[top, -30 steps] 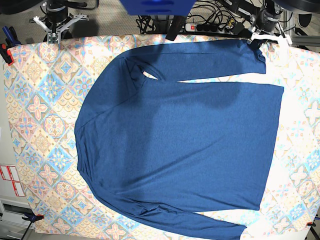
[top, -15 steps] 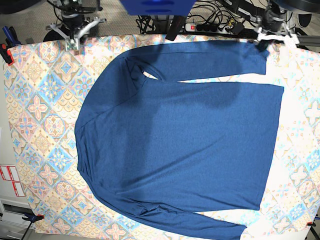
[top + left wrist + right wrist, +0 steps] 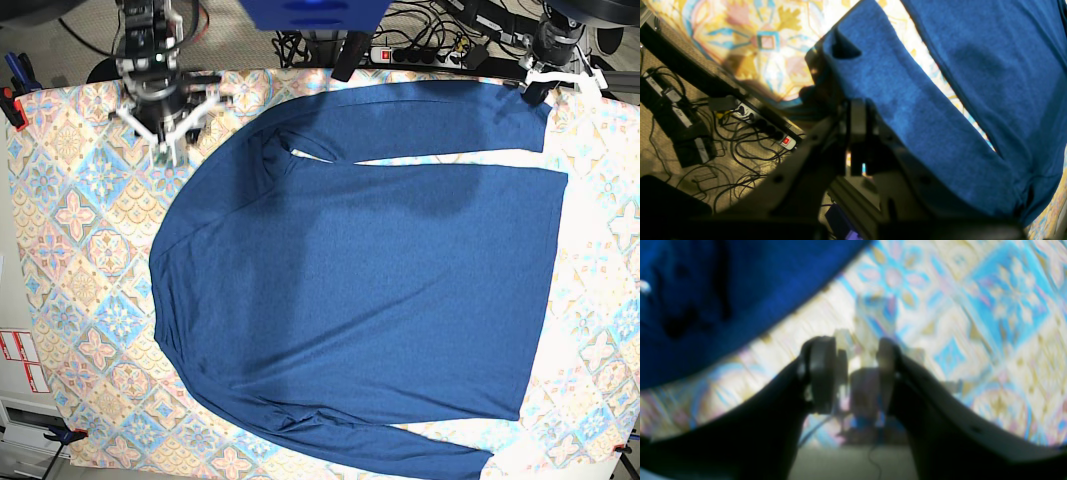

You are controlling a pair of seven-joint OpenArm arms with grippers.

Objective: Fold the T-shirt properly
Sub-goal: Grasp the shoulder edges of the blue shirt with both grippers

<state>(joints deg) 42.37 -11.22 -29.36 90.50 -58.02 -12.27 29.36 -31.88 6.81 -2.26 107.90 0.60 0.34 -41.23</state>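
the t-shirt (image 3: 360,270) lies flat across the tablecloth (image 3: 80,220), sleeves out. the left gripper (image 3: 545,85) is clamped on the cuff of the far sleeve (image 3: 880,80). the right gripper (image 3: 857,373) hovers over bare cloth near the collar, jaws parted, grasping nothing.

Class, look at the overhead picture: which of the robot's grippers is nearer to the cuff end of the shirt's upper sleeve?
Left. The left gripper is right at the upper sleeve's cuff, shut. The right gripper hovers over the tablecloth beyond the T-shirt shoulder, at the sleeve's other end.

The T-shirt (image 3: 360,280) lower sleeve runs along the base view's bottom edge (cuff partly seen).
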